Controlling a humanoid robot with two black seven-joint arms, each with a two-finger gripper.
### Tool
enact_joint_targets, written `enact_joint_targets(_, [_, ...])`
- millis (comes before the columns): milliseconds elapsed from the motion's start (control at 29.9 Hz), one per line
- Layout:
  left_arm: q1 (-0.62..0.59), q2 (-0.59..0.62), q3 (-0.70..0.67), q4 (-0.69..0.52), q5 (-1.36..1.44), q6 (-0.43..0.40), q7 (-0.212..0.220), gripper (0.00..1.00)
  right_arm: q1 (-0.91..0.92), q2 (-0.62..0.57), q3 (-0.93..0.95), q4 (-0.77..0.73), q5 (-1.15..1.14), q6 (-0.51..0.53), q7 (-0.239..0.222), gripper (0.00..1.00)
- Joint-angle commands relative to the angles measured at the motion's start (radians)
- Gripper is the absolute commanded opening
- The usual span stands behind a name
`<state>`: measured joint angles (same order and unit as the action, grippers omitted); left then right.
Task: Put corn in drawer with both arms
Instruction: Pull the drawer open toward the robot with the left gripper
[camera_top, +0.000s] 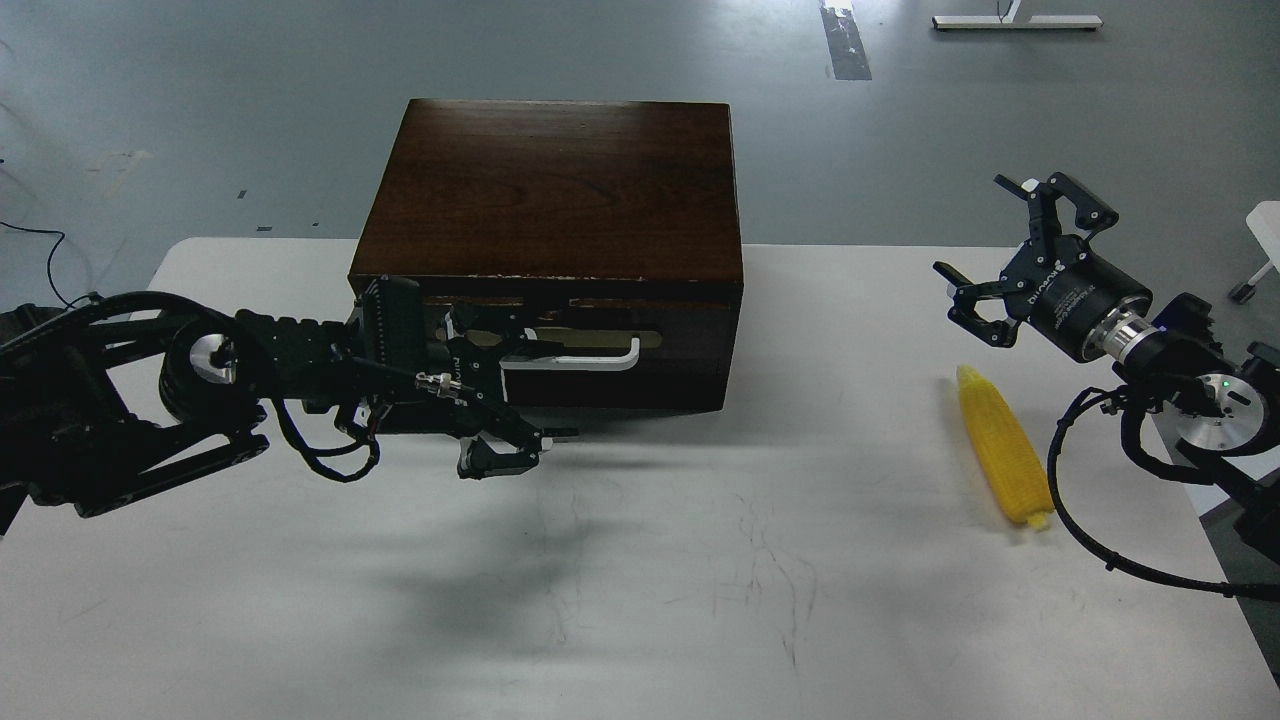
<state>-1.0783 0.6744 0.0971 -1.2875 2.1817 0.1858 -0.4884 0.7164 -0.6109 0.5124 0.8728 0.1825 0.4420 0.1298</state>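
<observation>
The yellow corn (1003, 448) lies on the white table at the right, pointing away from me. The dark brown box (560, 180) stands at the table's back middle; its drawer (660, 360) is slightly open, with the white bar handle (585, 361) on the front. My left gripper (505, 395) is open right at the drawer front, its upper fingers (500, 338) over the handle's left end and a lower finger (497, 457) below the box's bottom edge. My right gripper (1000, 260) is open and empty, hovering above and just beyond the corn's far tip.
The white table (700, 560) carries only the box and the corn. My right arm's black cable (1075, 530) loops beside the corn's near end. The table's right edge runs close to the corn. Grey floor lies beyond.
</observation>
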Motion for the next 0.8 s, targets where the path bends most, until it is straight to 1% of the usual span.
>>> enact_joint_targets(0, [0.005, 0.005, 0.003, -0.012, 0.0, 0.0, 0.0, 0.83, -0.002, -0.004, 0.0, 0.0, 0.0, 0.003, -0.001, 1.0])
enact_joint_targets(301, [0.015, 0.05, 0.003, -0.065, 0.0, 0.0, 0.0, 0.83, -0.002, 0.0, 0.0, 0.0, 0.0, 0.003, -0.001, 1.0])
enact_joint_targets(435, [0.021, 0.085, 0.003, -0.122, 0.0, 0.0, 0.0, 0.83, -0.002, 0.002, -0.002, 0.0, 0.0, 0.003, -0.001, 1.0])
enact_joint_targets(769, [0.061, 0.12, 0.0, -0.168, 0.0, 0.0, 0.0, 0.83, -0.002, 0.003, -0.003, 0.0, 0.0, 0.004, -0.001, 1.0])
